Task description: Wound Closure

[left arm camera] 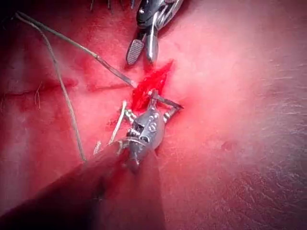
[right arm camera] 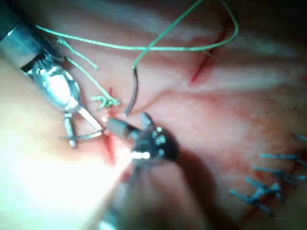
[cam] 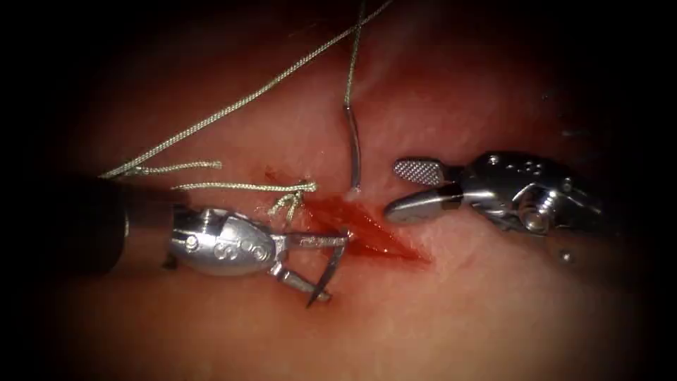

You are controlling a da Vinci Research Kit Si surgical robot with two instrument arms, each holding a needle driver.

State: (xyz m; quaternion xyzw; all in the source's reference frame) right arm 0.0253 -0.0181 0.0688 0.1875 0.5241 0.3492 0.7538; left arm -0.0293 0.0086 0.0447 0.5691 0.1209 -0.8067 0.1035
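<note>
Holds nothing in the left tool [cam: 335,269] or the right tool [cam: 393,190], both with jaws wide apart, with the needle [cam: 356,152] stuck in the tissue [cam: 458,310] by the cut [cam: 374,233] between them, thread [cam: 233,109] on its back end, a dark curved bit across the left jaws.

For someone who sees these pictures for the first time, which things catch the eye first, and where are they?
The red cut in the middle of the tissue stands out first, with a knot of thread at its left end. The curved needle stands just above the cut with its lower end at the tissue, held by neither tool. The left pincer is open at the cut's left side, and the right pincer is open on its right, both holding nothing.
</note>
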